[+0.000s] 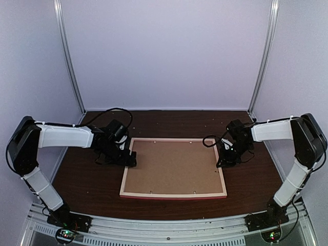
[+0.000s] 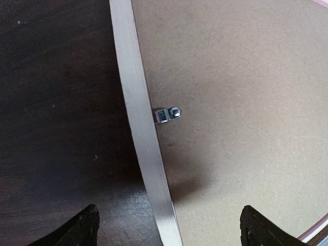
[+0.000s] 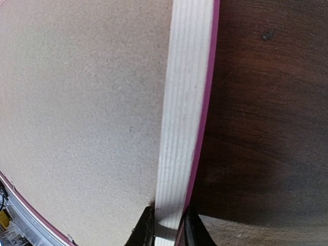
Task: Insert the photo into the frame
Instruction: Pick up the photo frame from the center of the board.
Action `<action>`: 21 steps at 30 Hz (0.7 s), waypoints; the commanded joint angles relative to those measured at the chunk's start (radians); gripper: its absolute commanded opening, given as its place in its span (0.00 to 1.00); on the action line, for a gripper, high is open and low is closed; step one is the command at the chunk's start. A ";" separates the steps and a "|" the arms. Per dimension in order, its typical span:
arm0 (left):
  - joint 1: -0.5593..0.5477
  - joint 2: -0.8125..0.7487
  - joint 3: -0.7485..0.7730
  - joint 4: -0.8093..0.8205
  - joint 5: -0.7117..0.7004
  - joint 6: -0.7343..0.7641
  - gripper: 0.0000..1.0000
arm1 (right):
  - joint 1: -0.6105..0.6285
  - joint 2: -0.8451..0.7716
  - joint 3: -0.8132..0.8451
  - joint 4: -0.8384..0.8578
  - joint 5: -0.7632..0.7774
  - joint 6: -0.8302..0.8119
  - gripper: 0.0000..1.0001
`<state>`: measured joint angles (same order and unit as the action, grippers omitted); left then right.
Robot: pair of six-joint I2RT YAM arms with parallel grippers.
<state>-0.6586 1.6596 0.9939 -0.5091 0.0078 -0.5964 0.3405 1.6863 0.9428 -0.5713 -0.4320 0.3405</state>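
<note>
We see the frame (image 1: 174,195) lying flat at the middle of the dark wooden counter (image 1: 92,179), its pale natural-wood back turned up and only a thin line of pink showing along its outer edges. A plain brown backing board (image 1: 174,166) fills the opening inside the bars. At the frame's left bar our left pincer (image 1: 128,158) hangs released. In the left wrist view its two dark fingertips (image 2: 84,228) stand wide apart, one over the bare counter (image 2: 61,102) outside the frame (image 2: 143,143) and the other over the backing board (image 2: 241,77), with the pale bar running between them. We cannot tell whether either tip touches what lies beneath it. A small metal tab (image 2: 166,115) reaches from that bar onto the edge of the board. At the opposite side our right pincer (image 1: 224,160) is clenched on the frame's right bar. In the right wrist view its fingers (image 3: 145,228) press against both sides of the pale strip of the frame (image 3: 184,102), the backing board (image 3: 82,102) on one side and the dark counter (image 3: 266,128) on the other. The pink face shows as a narrow stripe along the bar's outer edge.
</note>
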 commanded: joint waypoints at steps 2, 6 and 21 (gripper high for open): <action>-0.007 -0.128 -0.016 0.048 0.050 0.038 0.98 | -0.006 -0.013 0.031 0.003 0.075 0.022 0.11; -0.032 -0.177 0.002 0.098 0.090 0.067 0.94 | -0.002 0.015 0.065 0.029 0.046 0.035 0.05; -0.441 0.058 0.169 0.263 -0.029 0.611 0.93 | 0.005 0.075 0.290 -0.096 -0.097 0.001 0.00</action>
<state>-1.0203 1.6341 1.1046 -0.3111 0.0490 -0.2367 0.3428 1.7676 1.1786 -0.6647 -0.4042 0.3355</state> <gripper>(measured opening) 0.914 0.153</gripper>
